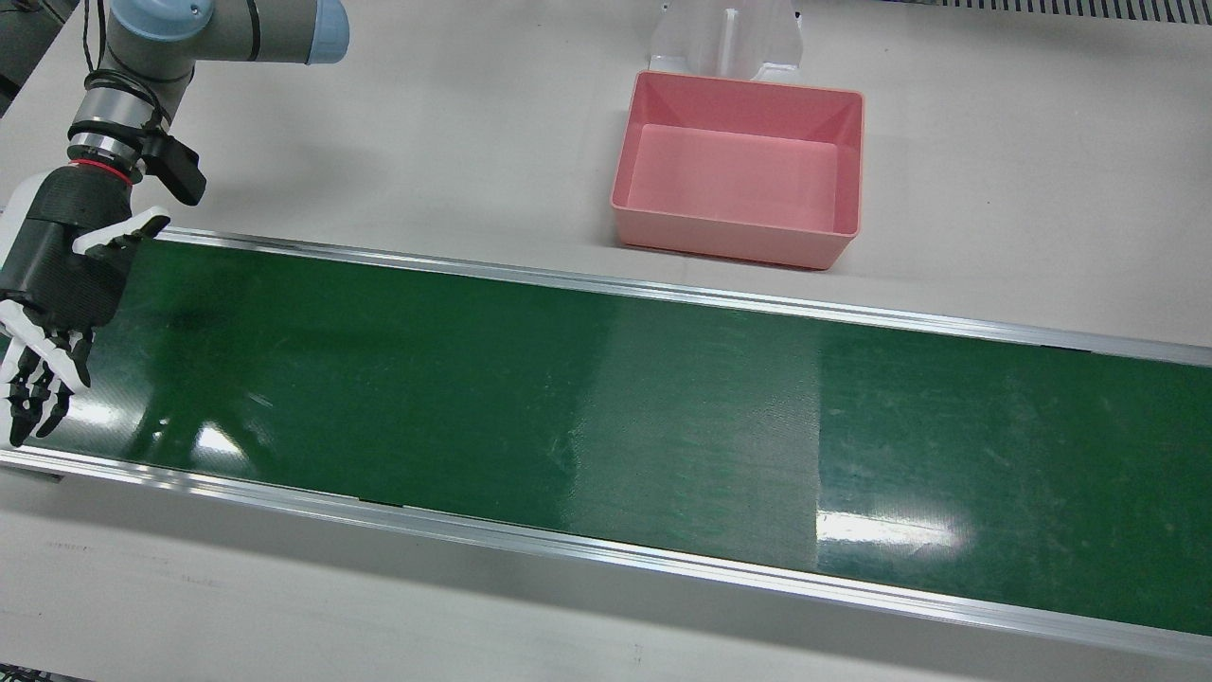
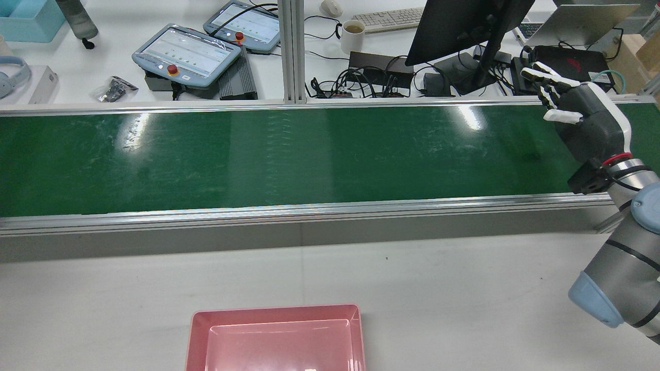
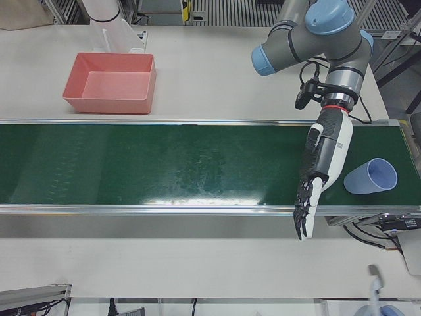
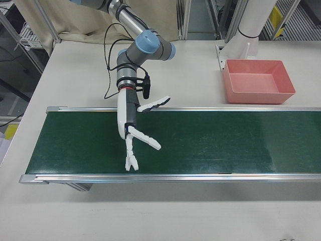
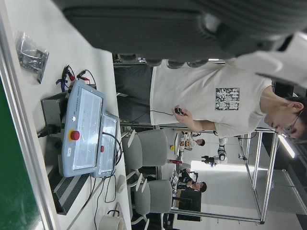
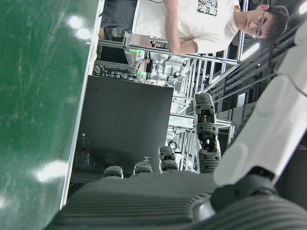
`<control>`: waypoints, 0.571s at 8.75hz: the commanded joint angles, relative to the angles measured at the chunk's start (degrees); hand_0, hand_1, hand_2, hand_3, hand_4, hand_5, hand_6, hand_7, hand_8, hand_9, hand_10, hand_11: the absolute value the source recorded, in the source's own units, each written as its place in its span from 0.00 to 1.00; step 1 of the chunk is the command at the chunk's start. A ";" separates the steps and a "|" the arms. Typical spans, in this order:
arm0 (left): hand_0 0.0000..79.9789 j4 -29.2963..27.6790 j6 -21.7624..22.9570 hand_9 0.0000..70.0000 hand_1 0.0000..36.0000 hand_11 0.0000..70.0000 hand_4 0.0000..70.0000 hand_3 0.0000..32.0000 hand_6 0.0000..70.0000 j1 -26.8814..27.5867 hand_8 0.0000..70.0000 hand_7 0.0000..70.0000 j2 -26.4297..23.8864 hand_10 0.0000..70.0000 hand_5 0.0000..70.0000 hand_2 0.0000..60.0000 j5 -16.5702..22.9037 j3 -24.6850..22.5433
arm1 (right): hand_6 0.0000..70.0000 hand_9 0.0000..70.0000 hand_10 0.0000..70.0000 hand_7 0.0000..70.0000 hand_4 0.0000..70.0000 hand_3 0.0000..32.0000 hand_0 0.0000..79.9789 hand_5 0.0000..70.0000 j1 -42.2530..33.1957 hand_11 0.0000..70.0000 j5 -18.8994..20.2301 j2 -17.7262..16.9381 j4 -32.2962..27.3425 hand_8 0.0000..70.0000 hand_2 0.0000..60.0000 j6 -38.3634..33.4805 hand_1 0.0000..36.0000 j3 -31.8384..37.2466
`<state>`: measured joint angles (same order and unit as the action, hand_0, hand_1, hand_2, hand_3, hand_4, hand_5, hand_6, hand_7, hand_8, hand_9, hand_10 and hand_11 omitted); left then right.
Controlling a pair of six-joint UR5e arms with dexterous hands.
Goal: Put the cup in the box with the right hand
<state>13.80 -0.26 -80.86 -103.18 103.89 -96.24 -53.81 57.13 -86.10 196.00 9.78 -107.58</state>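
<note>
A light blue cup (image 3: 370, 176) lies on its side at the right end of the green belt (image 3: 164, 164) in the left-front view, opening toward the view's right; no other view shows it. My left hand (image 3: 322, 158) hangs open just left of that cup, fingers pointing at the belt's near edge, apart from the cup. At the belt's opposite end my right hand (image 1: 57, 284) (image 2: 582, 118) (image 4: 133, 125) is open with fingers spread and holds nothing. The empty pink box (image 1: 729, 242) (image 2: 273, 313) (image 3: 108, 104) (image 4: 258, 97) sits on the white table behind the belt's middle.
A white pedestal (image 1: 729, 38) stands directly behind the box. Aluminium rails (image 1: 606, 279) edge the belt. Beyond it are two teach pendants (image 2: 188, 54), a monitor (image 2: 464, 26), a mug (image 2: 353, 28) and cables. A person in a white T-shirt (image 5: 211, 96) stands there.
</note>
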 commanded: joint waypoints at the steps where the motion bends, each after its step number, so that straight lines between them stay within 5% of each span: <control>1: 0.00 0.00 0.00 0.00 0.00 0.00 0.00 0.00 0.00 0.00 0.00 0.00 0.00 0.00 0.00 0.00 0.00 0.00 | 0.03 0.04 0.00 0.22 0.36 0.20 0.63 0.04 0.02 0.00 -0.09 -0.38 0.00 0.01 0.00 -0.03 0.01 0.00; 5: 0.00 0.00 0.00 0.00 0.00 0.00 0.00 0.00 0.00 0.00 0.00 0.00 0.00 0.00 0.00 0.00 0.00 0.00 | 0.03 0.04 0.00 0.21 0.36 0.20 0.63 0.04 0.02 0.00 -0.09 -0.38 0.00 0.01 0.00 -0.03 0.00 0.00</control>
<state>13.80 -0.26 -80.86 -103.18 103.83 -96.24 -53.79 57.05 -86.47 196.00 9.76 -107.58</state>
